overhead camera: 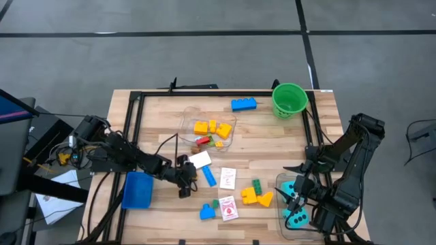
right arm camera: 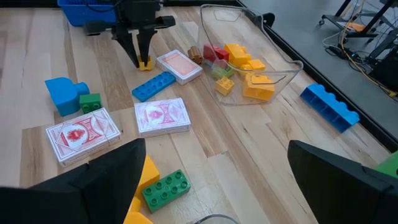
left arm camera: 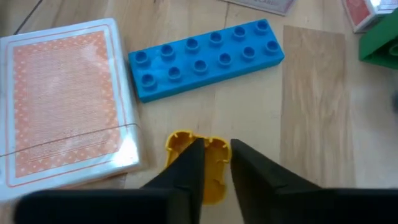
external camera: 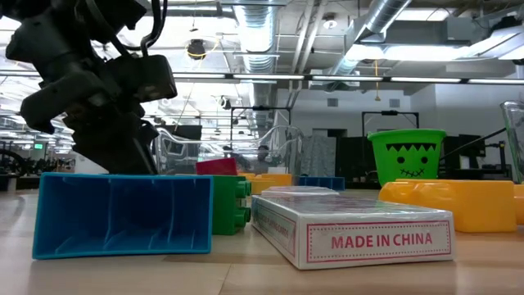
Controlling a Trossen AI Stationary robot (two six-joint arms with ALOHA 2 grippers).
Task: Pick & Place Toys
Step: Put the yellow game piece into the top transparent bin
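Observation:
A small yellow brick lies on the wood beside a long blue brick and a wrapped orange-backed card deck. My left gripper stands at this brick, left of the table's middle, fingers nearly together. My right gripper hangs open at the near right, above a clear tub holding teal dice. More card packs, a green brick and yellow bricks lie on the table between the two grippers. My left gripper has the small yellow brick's right part between its two fingers; one finger lies over the brick's middle and the other at its outer side. The fingers slant down from the table's left. The brick rests on the table.
A blue tray sits near the left arm. A clear tub with yellow and red bricks stands past the middle, a blue brick and a green bucket at the far edge. A black frame rims the table.

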